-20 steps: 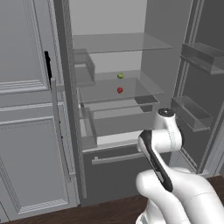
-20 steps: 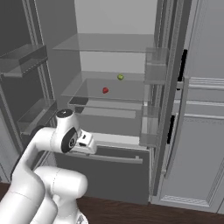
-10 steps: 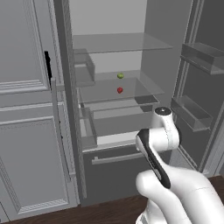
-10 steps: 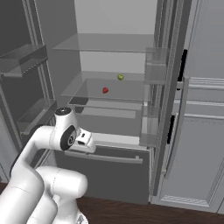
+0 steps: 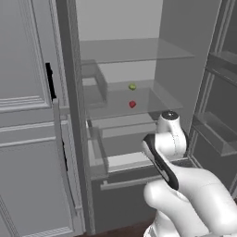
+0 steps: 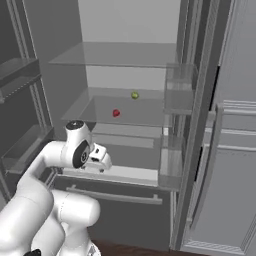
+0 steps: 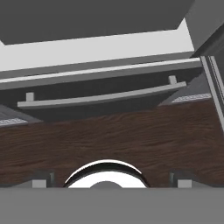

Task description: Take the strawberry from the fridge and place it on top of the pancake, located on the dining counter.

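The fridge (image 5: 115,23) (image 6: 125,20) stands open in front of me, with both doors swung wide. The strawberry (image 5: 132,104) (image 6: 116,113) lies small and red on the middle glass shelf. My gripper (image 6: 100,159) hangs low in front of the fridge's lower drawers, well below and nearer than the strawberry, and points down at the floor. In the hand view its fingertips (image 7: 41,179) stand far apart with nothing between them, so the gripper (image 7: 112,180) is open. The pancake and the dining counter are out of view.
A yellow-green round fruit (image 5: 132,86) (image 6: 134,95) sits behind the strawberry on the same shelf. Door bins (image 5: 217,134) (image 6: 175,100) flank the opening. The freezer drawer's bar handle (image 7: 100,98) runs above dark wood floor (image 7: 113,135). Grey panelled cabinets (image 5: 23,92) stand beside the fridge.
The arm's upper joint has crept slightly up and toward the fridge. The strawberry and the other fruit have not moved, and the jaws stay wide.
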### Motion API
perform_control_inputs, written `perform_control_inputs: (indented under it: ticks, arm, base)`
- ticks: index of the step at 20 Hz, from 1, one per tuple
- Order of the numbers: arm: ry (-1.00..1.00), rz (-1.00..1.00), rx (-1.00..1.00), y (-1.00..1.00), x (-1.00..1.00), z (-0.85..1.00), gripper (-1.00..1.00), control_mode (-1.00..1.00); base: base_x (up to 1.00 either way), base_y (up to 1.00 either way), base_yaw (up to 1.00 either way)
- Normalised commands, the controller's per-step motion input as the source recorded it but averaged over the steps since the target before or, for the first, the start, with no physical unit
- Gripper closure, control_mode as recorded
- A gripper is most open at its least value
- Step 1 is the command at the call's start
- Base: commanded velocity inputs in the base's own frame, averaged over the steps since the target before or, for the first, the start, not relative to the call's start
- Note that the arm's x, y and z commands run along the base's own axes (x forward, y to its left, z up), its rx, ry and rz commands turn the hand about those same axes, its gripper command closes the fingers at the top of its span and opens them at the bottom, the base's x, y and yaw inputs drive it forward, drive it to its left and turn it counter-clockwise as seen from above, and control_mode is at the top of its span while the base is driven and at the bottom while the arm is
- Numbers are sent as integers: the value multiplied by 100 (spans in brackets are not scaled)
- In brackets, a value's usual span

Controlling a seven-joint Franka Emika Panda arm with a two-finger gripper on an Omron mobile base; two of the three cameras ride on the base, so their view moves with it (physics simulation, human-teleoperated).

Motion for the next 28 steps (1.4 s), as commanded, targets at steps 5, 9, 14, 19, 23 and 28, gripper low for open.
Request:
perform_control_inputs:
  ticks: [5, 9, 14, 19, 23, 28]
  arm:
    - [0, 0, 0, 0, 0, 0, -100, 100]
    - [0, 0, 0, 0, 0, 0, -100, 100]
    - [0, 0, 0, 0, 0, 0, -100, 100]
    - [0, 0, 0, 0, 0, 0, -100, 100]
    - [-4, 0, 0, 0, 3, 2, -100, -100]
    - [-20, 0, 0, 0, 37, 22, -100, -100]
  base:
    - [71, 0, 0]
    - [67, 0, 0]
    - [55, 0, 0]
    - [43, 0, 0]
    - [24, 0, 0]
    - [0, 0, 0]
